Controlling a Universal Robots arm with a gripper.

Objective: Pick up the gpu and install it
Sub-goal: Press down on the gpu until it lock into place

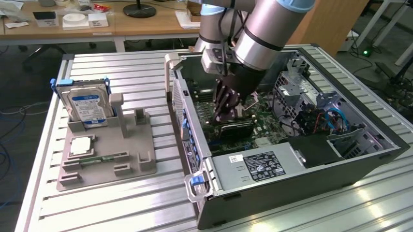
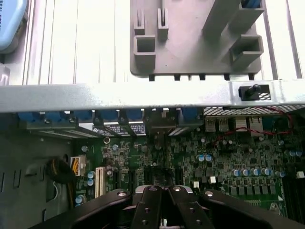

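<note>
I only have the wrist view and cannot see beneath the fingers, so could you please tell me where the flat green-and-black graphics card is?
Observer: The gpu sits inside the open black computer case, on the green motherboard, directly under the gripper.
Operator: Is it gripped?
Observer: The shut tips meet its top edge; it is not gripped.
Operator: And the grey tray?
Observer: It carries an upright silver hard drive with a blue label.
</note>
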